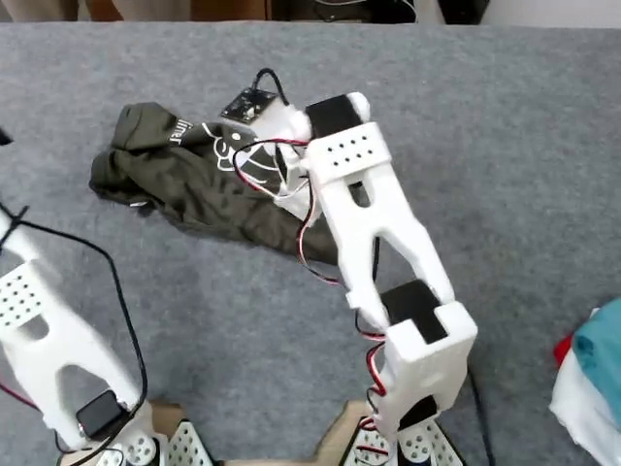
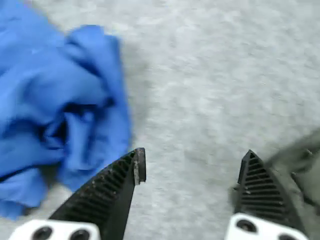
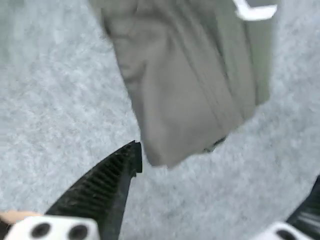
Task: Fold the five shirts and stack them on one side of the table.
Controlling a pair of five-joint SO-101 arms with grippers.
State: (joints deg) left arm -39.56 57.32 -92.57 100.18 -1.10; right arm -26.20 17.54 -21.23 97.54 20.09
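I am holding my right claw [image 3: 225, 170] wide open and empty just short of the crumpled olive shirt [image 1: 194, 184] on the bench [image 1: 485, 116], left claw [image 2: 195, 155] likewise open beside the blue shirt [image 2: 60, 110]; folding unstarted, so next probably means pinching a hem.

grey, felt-like bench [image 1: 514, 136], faintly mottled nap, spread from edge to edge. beyond the bench's far edge: a brownish wooden strip [image 1: 146, 8] toward one corner, a dark band [image 1: 388, 8] about midway, a pale patch [image 1: 563, 10] toward the other corner. at the bench's near edge: a tan, cardboard-like sheet [image 1: 330, 442], jagged in outline.
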